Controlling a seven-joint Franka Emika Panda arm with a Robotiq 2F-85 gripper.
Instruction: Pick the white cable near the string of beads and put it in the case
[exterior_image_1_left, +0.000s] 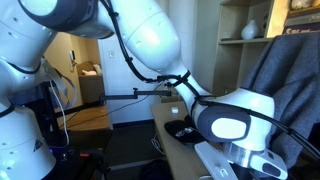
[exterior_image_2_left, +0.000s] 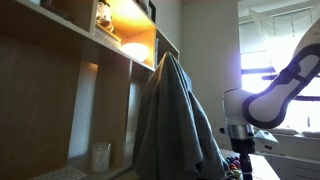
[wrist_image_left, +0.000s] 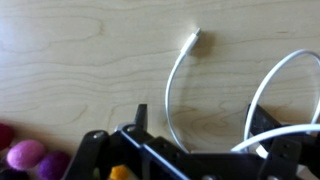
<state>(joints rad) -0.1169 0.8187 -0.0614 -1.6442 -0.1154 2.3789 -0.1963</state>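
Pale wooden tabletop (wrist_image_left: 60, 60), thin looping white cable (wrist_image_left: 169, 95)

The white arm (exterior_image_1_left: 150, 40) sweeps from 10 o'clock down to 4 o'clock in an exterior view, ending in a rounded wrist (exterior_image_1_left: 235, 122) whose dark cap faces the camera. In an exterior view the arm (exterior_image_2_left: 290, 75) comes in from 3 o'clock, bends over and drops straight down toward 5 o'clock. In the wrist view the gripper (wrist_image_left: 200, 128) enters from 6 o'clock, its black fingers (wrist_image_left: 140, 115) spread wide apart and pointing toward 12 o'clock over the surface.
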